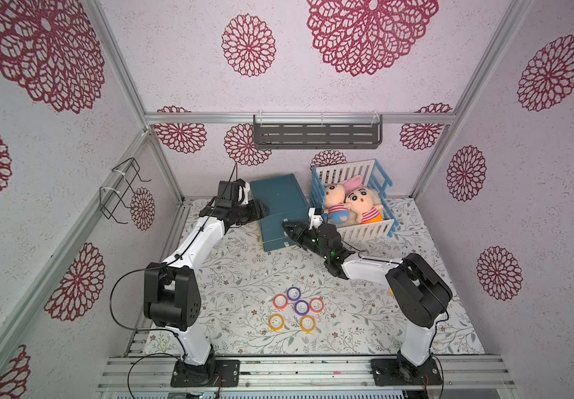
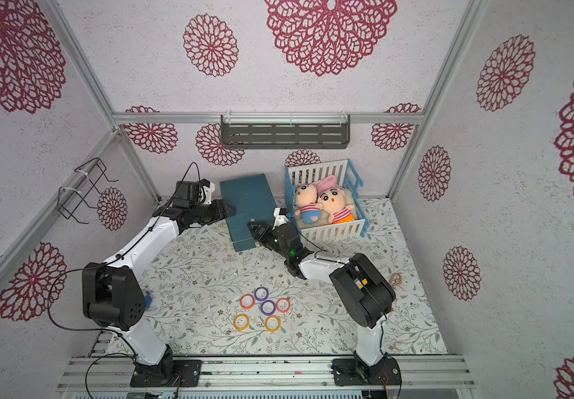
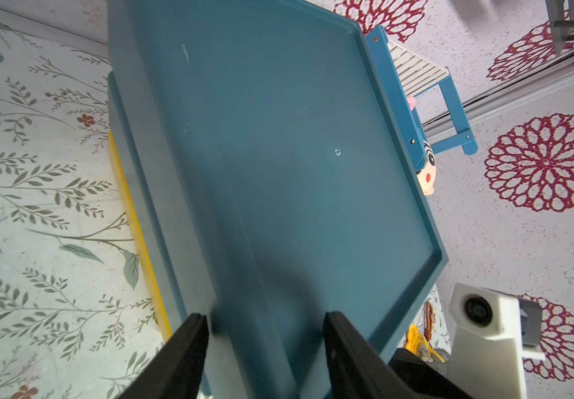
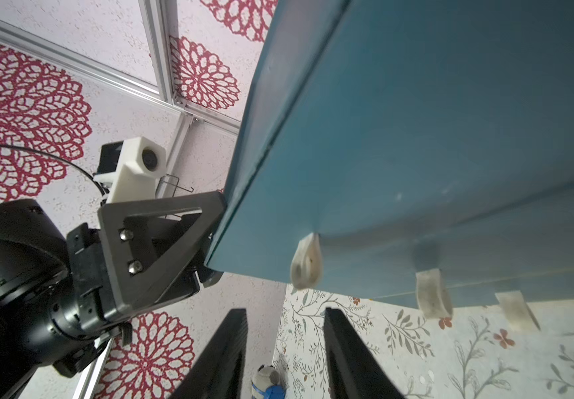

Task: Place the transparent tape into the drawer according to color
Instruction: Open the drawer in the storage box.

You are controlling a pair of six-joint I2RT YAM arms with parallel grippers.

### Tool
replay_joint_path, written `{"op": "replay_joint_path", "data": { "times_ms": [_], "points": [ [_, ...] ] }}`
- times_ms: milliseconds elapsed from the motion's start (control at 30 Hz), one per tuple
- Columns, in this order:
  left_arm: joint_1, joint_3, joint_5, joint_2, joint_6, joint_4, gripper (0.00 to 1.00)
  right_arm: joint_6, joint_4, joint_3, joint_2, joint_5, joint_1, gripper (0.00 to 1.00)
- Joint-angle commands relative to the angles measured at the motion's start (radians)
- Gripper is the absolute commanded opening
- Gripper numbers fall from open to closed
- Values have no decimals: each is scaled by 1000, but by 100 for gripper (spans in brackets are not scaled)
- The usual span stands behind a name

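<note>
Two tools were logged: left tool [image 3: 265, 316] set astride teal drawer cabinet [image 1: 278, 193], clamping undetermined; right tool [image 4: 284, 311] spread, empty, short of white pull-tabs [image 4: 307, 262].

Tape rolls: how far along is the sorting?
Done: nothing sorted; all six small flat tape rolls, rimmed red, orange-yellow and purple, lie on the floral cloth. In hand: left gripper straddles an edge of the teal drawer cabinet; right gripper, open, sits short of its pale pull tabs. Left: pull drawers, place every roll by colour.
</note>
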Motion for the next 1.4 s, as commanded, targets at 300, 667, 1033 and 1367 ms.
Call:
{"op": "replay_joint_path", "data": {
  "times_ms": [300, 667, 1033, 1367],
  "points": [
    [7, -9, 12, -17, 14, 24, 60, 60, 57, 45, 45, 18, -31, 37],
    [7, -4, 23, -14, 11, 24, 58, 60, 62, 67, 60, 19, -38, 34],
    [7, 0, 29, -15, 14, 19, 57, 69, 75, 82, 79, 20, -41, 19],
    [6, 7, 31, -18, 18, 11, 56, 64, 70, 66, 54, 2, -39, 0]
  ]
}}
